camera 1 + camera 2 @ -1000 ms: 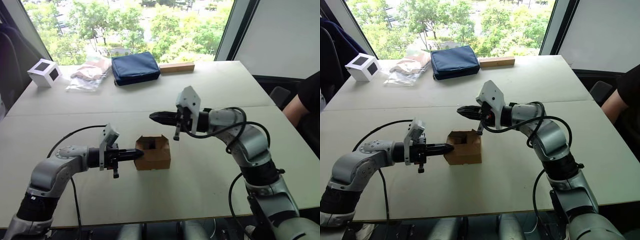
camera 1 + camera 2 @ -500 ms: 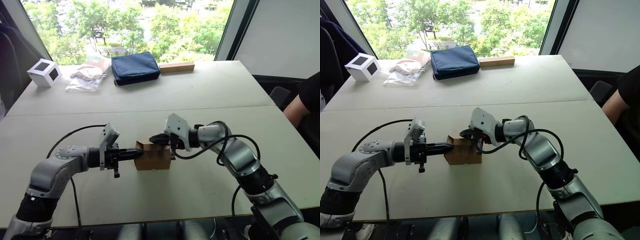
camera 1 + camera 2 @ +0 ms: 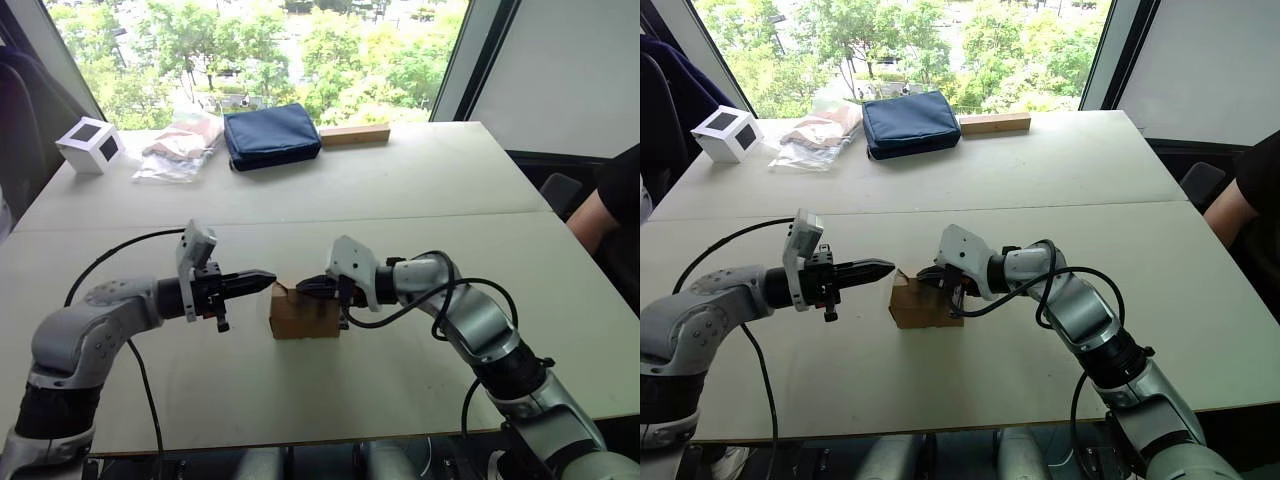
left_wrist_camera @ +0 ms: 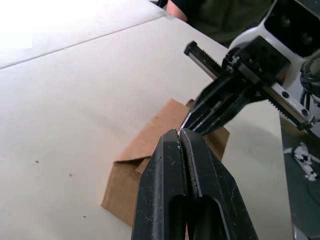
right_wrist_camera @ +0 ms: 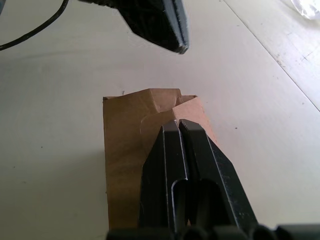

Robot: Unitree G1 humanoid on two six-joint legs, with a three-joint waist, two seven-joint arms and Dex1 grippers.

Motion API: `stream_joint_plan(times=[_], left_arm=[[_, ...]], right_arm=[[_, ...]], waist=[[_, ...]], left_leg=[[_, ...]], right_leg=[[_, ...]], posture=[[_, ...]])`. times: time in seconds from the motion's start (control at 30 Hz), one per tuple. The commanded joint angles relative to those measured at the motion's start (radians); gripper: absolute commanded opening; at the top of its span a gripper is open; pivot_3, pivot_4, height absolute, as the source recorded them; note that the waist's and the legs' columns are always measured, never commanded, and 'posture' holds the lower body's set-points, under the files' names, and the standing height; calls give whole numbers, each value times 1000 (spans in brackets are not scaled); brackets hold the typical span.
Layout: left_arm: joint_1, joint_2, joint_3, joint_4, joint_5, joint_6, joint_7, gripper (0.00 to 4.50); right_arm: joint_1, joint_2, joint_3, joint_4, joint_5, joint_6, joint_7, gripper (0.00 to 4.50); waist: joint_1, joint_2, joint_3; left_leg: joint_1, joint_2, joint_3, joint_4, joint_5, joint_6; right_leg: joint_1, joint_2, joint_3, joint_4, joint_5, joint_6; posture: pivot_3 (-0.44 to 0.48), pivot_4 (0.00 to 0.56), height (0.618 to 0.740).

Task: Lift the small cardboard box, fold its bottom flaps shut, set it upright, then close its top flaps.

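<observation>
The small cardboard box [image 3: 303, 315] stands on the table [image 3: 420, 180] between my two arms. Its top flaps [image 5: 150, 105] are folded down over the opening. My right gripper [image 3: 306, 286] is shut, and its tips rest on those flaps from the right. My left gripper [image 3: 262, 279] is shut on nothing and hovers just left of the box, a little above its top edge, apart from it. In the left wrist view the box [image 4: 145, 150] lies just beyond my shut fingers [image 4: 165, 165]. The bottom flaps are hidden under the box.
At the table's far side sit a white cube [image 3: 88, 145], a clear plastic bag [image 3: 180, 145], a navy pouch [image 3: 270, 135] and a long wooden block [image 3: 354, 134]. A person's arm [image 3: 615, 200] shows at the right edge.
My right gripper came down from above onto the box and pushed the top flaps down. My left gripper pulled back off the box's left side and rose slightly.
</observation>
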Motion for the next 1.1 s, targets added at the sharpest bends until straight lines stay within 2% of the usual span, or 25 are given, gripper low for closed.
stream_joint_plan(times=[0.03, 0.27, 0.57, 0.83, 1.1], left_arm=[[-37, -25, -52, 41, 59, -59, 10, 47], [-72, -72, -139, 138, 147, -136, -16, 47], [-85, -88, -143, 124, 146, -119, -6, 47], [-95, -98, -128, 111, 133, -92, 9, 47], [-83, -100, -136, 102, 135, -92, 17, 47]], right_arm=[[-4, 6, -2, -34, -1, -12, -2, 0], [17, 2, -24, -83, 14, 0, -10, 0], [77, -52, -16, -170, 25, 10, 15, 0], [77, -76, 40, -129, -45, -50, 23, 0], [61, -48, 35, -69, -76, -56, -4, 0]], waist=[[0, 0, 0], [-1, 0, 0], [1, 0, 0], [-1, 0, 0], [0, 0, 0]], left_leg=[[0, 0, 0, 0, 0, 0], [0, 0, 0, 0, 0, 0], [0, 0, 0, 0, 0, 0], [0, 0, 0, 0, 0, 0], [0, 0, 0, 0, 0, 0]], right_leg=[[0, 0, 0, 0, 0, 0], [0, 2, 0, 0, 0, 0], [0, 1, 0, 0, 0, 0], [0, 2, 0, 0, 0, 0], [0, 2, 0, 0, 0, 0]], posture=[[0, 150, 737], [0, 150, 737], [0, 150, 737], [0, 150, 737], [0, 150, 737]])
